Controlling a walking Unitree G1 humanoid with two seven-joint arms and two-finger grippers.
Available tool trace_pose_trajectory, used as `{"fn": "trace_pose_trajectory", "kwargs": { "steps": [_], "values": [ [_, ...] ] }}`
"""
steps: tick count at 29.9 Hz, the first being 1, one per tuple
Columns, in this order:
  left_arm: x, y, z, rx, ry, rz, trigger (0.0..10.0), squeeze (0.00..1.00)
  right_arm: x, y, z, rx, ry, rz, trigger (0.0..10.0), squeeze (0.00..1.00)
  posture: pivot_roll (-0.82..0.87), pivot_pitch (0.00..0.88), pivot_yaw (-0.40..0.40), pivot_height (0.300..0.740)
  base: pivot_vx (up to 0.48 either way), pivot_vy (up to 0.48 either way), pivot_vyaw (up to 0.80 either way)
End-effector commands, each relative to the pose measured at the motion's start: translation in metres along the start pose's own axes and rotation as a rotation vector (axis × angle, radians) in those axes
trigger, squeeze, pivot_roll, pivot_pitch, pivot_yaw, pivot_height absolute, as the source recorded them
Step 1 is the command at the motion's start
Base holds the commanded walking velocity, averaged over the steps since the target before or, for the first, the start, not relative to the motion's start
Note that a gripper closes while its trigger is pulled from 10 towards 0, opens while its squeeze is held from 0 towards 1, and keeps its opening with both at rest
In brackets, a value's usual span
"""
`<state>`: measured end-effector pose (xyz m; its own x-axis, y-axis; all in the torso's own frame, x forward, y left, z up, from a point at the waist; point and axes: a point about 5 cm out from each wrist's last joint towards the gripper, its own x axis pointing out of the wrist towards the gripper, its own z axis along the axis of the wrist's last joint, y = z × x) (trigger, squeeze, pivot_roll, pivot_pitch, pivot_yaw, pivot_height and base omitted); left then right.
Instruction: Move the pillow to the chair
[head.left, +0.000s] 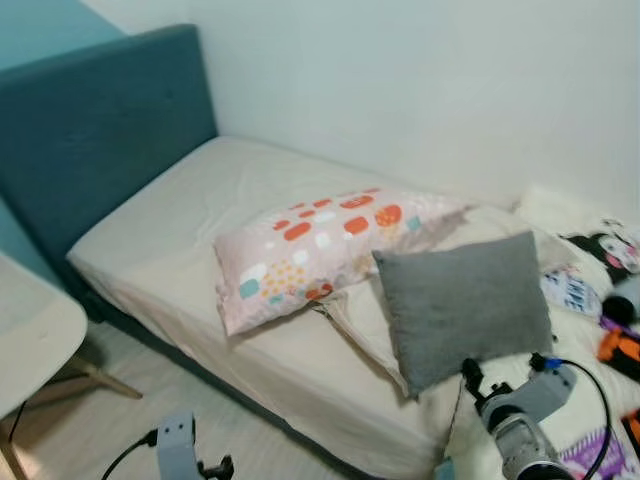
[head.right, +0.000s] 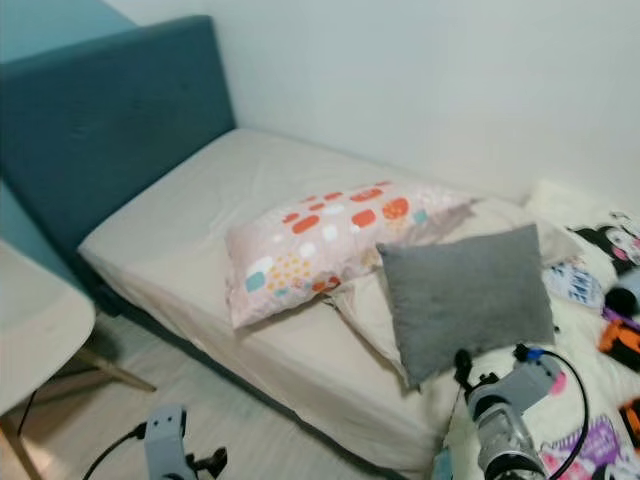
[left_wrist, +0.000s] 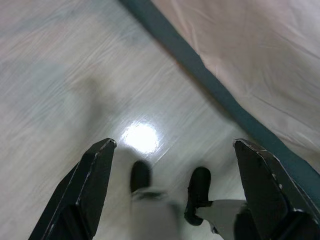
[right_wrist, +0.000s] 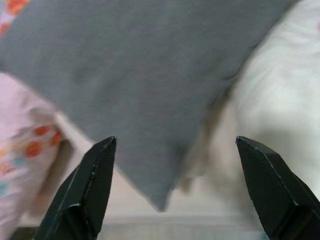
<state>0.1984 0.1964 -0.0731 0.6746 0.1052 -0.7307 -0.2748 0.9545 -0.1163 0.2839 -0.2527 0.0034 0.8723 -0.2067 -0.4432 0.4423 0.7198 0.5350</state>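
Right gripper (right_wrist: 172, 192) wide open, empty, near grey pillow (head.left: 462, 305): risks pinching only its corner and dropping it.

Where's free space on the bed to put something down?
Bare sheet lies between the blue headboard and the patterned pillow, along the wall side too. Crowded from the grey pillow onward: toys and printed bedding at that end. The right tool, open, points at the grey pillow.
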Motion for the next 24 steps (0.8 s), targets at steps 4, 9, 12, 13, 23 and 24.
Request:
{"fn": "trace_pose_trajectory", "kwargs": {
  "steps": [4,9,12,13,23,24],
  "values": [
    [0.0,-0.003,-0.003,0.006,0.015,-0.006,10.0,0.0,-0.004,-0.012,-0.004,-0.001,0.029,-0.044,10.0,0.0,-0.1,0.059,-0.004,0.74,0.0,-0.433,0.0],
    [-0.001,-0.001,-0.005,0.008,0.021,0.011,10.0,0.0,-0.003,-0.01,-0.006,0.006,0.048,-0.043,10.0,0.0,-0.1,0.071,0.0,0.74,0.0,0.0,0.0],
    [-0.001,0.0,-0.005,0.005,0.021,0.016,10.0,0.0,-0.003,-0.009,-0.005,0.018,0.044,-0.042,10.0,0.0,-0.1,0.076,0.002,0.74,0.0,0.0,0.0],
    [-0.001,0.0,-0.004,0.004,0.02,0.016,10.0,0.0,-0.002,-0.008,-0.004,0.025,0.042,-0.036,10.0,0.0,-0.1,0.076,0.002,0.74,0.0,0.0,0.0],
    [0.0,0.002,-0.002,-0.009,0.018,0.03,10.0,0.0,0.003,0.012,-0.005,0.051,0.057,0.037,10.0,0.0,-0.1,0.077,0.004,0.74,0.0,-0.234,0.0],
    [0.0,0.002,-0.001,-0.005,0.017,0.038,10.0,0.0,0.004,0.014,-0.005,0.047,0.063,0.045,10.0,0.0,-0.1,0.076,0.005,0.74,0.0,0.0,0.0]
  ]
}}
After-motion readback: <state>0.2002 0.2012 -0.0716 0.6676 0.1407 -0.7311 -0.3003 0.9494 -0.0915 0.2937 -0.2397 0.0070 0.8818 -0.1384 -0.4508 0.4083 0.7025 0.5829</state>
